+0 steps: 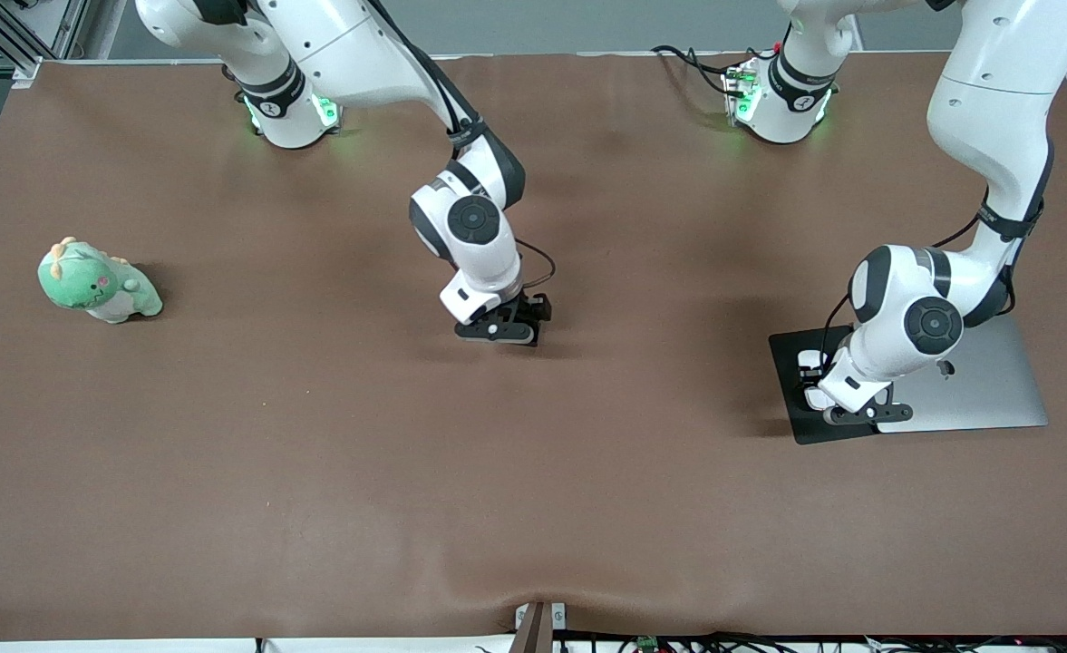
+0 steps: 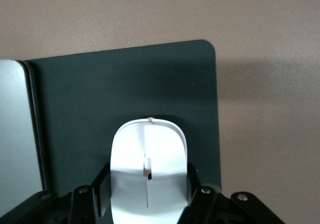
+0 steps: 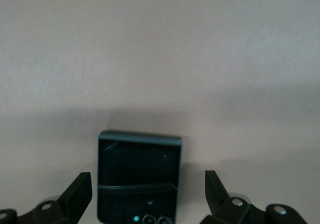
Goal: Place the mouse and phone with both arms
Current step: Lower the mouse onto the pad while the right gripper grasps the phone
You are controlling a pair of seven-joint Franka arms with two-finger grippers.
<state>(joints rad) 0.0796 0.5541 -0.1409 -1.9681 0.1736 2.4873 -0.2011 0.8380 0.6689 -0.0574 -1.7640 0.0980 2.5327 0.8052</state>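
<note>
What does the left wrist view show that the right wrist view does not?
Only the left wrist view shows the white mouse gripped between the left gripper's shut jaws, over the black mouse pad, with the silver laptop beside the pad. Only the right wrist view shows the black phone lying flat between the right gripper's open jaws, apart from both. Both show the brown table.

- I see the mouse (image 2: 148,169) on the mouse pad (image 1: 791,381), which lies beside the laptop (image 1: 986,381).
- I find the phone (image 3: 138,176) on the worktop (image 1: 315,453), mid-table, well apart from that pad.
- My plush toy (image 1: 98,283) sits at the right arm's end.
</note>
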